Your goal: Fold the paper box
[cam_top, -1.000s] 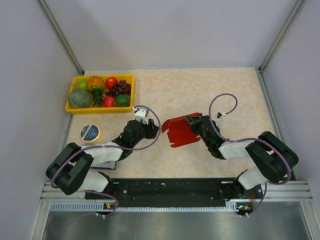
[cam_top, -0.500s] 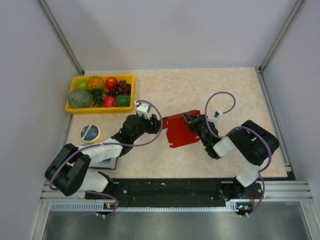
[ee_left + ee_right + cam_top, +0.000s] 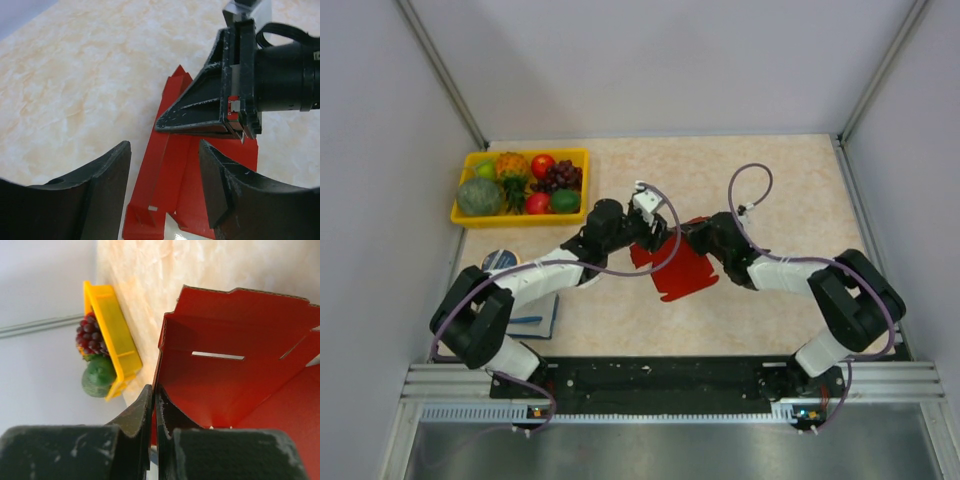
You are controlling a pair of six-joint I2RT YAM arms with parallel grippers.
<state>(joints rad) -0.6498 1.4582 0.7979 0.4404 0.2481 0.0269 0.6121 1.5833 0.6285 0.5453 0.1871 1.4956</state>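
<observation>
The red paper box (image 3: 678, 270) lies partly folded in the middle of the table, one slotted panel (image 3: 235, 365) standing up. My right gripper (image 3: 692, 238) is shut on the edge of that raised panel; in the right wrist view its jaws (image 3: 154, 405) pinch the thin red card. My left gripper (image 3: 650, 235) is at the box's left side, facing the right one. In the left wrist view it (image 3: 165, 185) is open, its fingers (image 3: 95, 195) astride a folded red strip (image 3: 160, 165) without touching it, and the right gripper (image 3: 200, 117) shows just beyond.
A yellow tray (image 3: 520, 217) of toy fruit stands at the back left, seen too in the right wrist view as the yellow tray (image 3: 112, 335). A round blue-topped tin (image 3: 500, 262) and a blue notebook (image 3: 538, 318) lie near the left arm.
My left arm has swung right and forward to the box's left edge, and its jaws have opened wider. The right gripper has shifted the box slightly left while staying shut on it.
</observation>
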